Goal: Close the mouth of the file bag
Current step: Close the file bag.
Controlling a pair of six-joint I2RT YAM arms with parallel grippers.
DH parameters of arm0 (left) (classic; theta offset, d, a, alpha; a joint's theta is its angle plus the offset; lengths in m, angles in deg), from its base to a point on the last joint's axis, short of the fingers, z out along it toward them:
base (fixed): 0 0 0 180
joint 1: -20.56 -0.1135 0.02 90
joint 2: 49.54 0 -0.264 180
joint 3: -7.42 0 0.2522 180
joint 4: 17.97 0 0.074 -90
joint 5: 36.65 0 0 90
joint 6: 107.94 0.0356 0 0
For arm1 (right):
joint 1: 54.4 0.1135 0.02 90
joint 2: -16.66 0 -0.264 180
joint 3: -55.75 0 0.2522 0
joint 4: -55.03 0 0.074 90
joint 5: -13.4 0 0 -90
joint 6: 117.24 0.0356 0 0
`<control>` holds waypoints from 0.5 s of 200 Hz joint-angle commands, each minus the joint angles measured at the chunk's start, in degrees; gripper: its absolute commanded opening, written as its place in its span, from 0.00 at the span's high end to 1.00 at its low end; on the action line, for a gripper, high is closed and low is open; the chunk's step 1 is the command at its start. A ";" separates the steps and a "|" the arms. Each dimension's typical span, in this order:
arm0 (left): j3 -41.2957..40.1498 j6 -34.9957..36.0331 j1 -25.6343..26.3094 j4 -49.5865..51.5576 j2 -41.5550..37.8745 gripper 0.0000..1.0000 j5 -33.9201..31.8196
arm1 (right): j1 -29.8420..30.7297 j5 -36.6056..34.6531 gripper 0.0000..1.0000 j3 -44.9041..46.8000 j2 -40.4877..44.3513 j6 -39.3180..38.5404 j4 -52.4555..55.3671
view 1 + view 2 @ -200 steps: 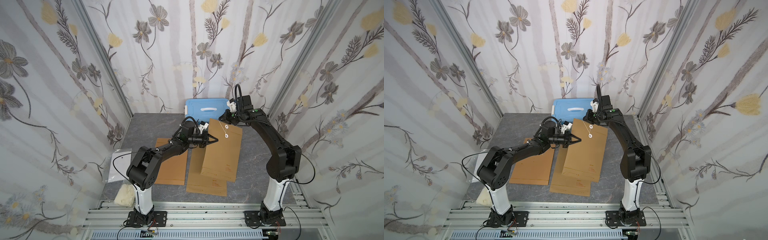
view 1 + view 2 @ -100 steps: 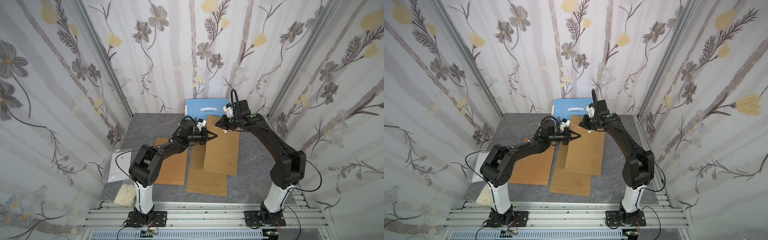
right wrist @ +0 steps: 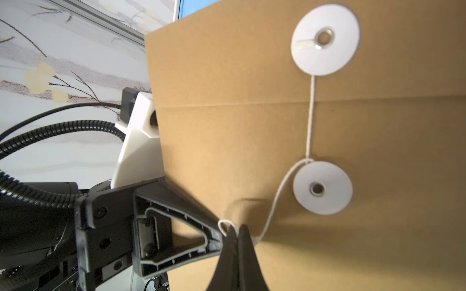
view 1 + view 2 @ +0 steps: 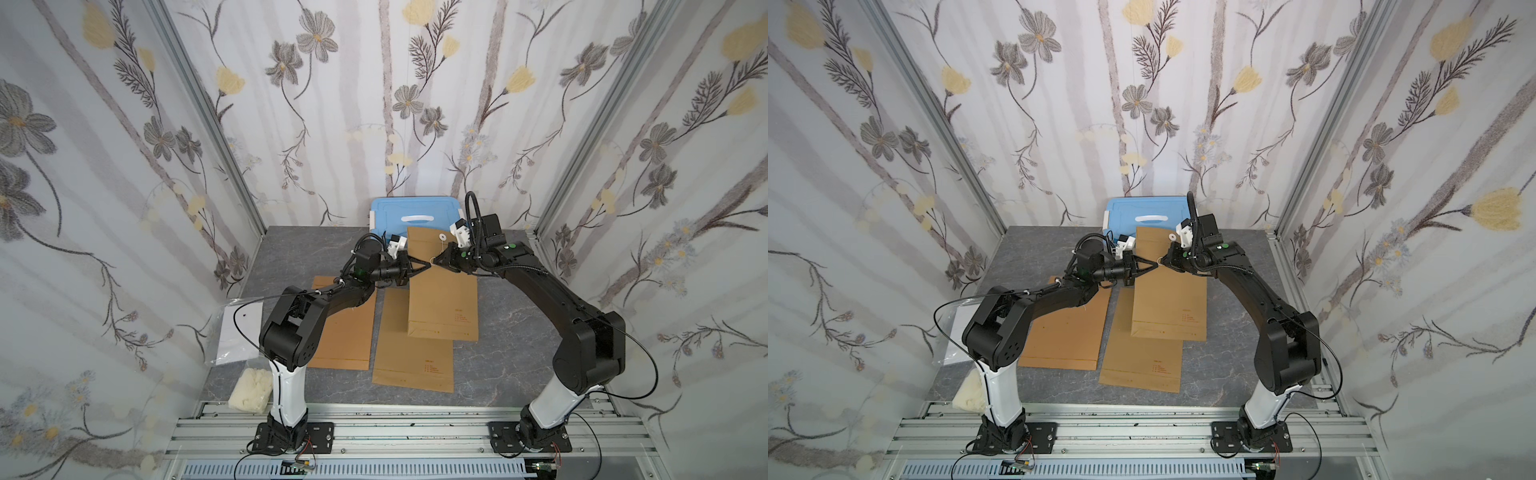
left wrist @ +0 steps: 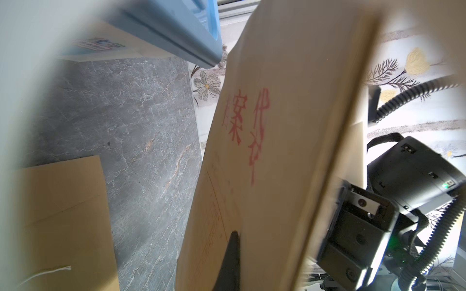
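File bag (image 4: pixel 442 299) is lifted and tilted. Its flap end is over the front edge of the blue box (image 4: pixel 388 210). Its bottom end is lower, on the side away from the box, and overlaps a second envelope (image 4: pixel 413 361) in both top views.

Flap is unfolded, and its crease shows across the bag in the right wrist view. Upper disc (image 3: pixel 325 39) sits on the flap, lower disc (image 3: pixel 322 187) on the body. String (image 3: pixel 310 118) runs straight from the upper disc to the lower disc's rim, hooks round one side of it and goes on to the right gripper (image 3: pixel 236 233).

Right gripper: tips pressed together, pinching the string, with a small loop sticking out beside them.

Left gripper (image 3: pixel 220 239) comes in over the bag's side edge, farther from the box than the crease. One finger is on the disc face and the other finger (image 5: pixel 233 245) on the underside — jaws clamped on the bag. Red characters (image 5: pixel 245 126) are printed on that underside.

In both top views the two gripper tips nearly meet over the bag's face, just in front of the box.

Third envelope (image 4: pixel 345 332) lies flat on the desk (image 4: pixel 299 253) in front of the box, partly under the left arm.

Farthest from the box, at the desk's front corner on the left arm's side, are a clear sleeve (image 4: pixel 237 332) and a white lump (image 4: pixel 251 390) beside that arm's base.
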 commanded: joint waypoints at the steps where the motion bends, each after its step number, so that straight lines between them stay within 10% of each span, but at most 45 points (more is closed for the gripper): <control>1: 0.09 -2.97 -0.60 -6.01 0.47 1.00 0.38 | 0.06 -0.48 1.00 2.11 1.66 0.15 -3.23; 100: -0.50 -5.27 -0.87 -10.06 0.85 1.00 -0.20 | -0.02 0.68 1.00 9.55 5.34 1.41 -6.20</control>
